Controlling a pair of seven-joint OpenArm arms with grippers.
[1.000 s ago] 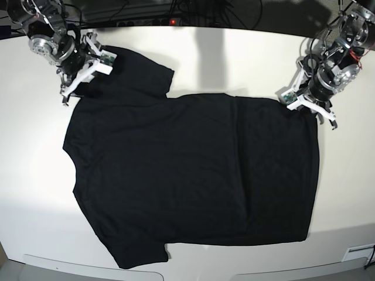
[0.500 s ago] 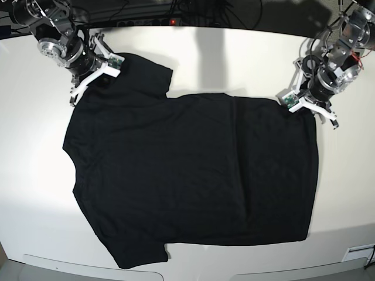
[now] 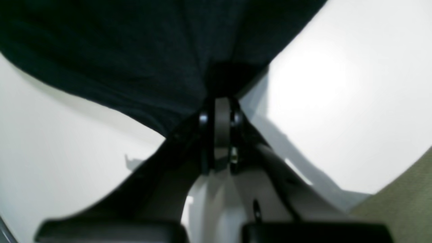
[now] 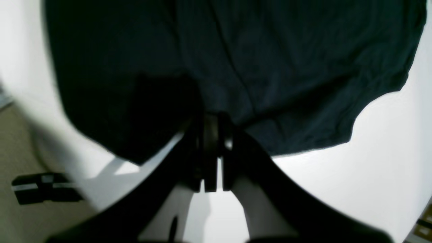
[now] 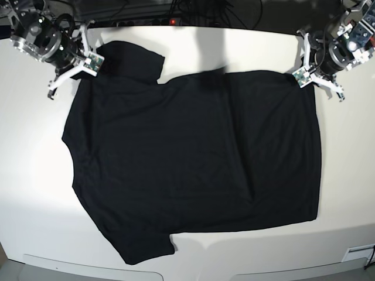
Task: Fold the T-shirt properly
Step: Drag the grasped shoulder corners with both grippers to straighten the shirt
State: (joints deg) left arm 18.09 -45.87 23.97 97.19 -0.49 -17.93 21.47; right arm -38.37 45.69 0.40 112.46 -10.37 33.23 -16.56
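Note:
The black T-shirt (image 5: 193, 158) lies spread flat on the white table (image 5: 351, 175), plain side up, with one sleeve at the back left and one at the front left. My left gripper (image 5: 313, 81) is at the shirt's back right corner. In the left wrist view its jaws (image 3: 221, 98) are shut on a pinch of the black cloth (image 3: 135, 50). My right gripper (image 5: 75, 75) is at the back left, by the sleeve. The right wrist view shows it (image 4: 212, 116) shut on the cloth's edge (image 4: 270, 67), which is lifted slightly.
A power strip with a red light (image 5: 173, 21) and cables run along the table's back edge. The table's rounded front edge is near the shirt's side. A small label (image 5: 357, 253) sits at the front right corner. A black object (image 4: 44, 187) lies beyond the table edge.
My right gripper closed on the shirt by the back left sleeve. Both arms moved toward the back of the table, pulling the shirt's far edge with them and stretching it flatter.

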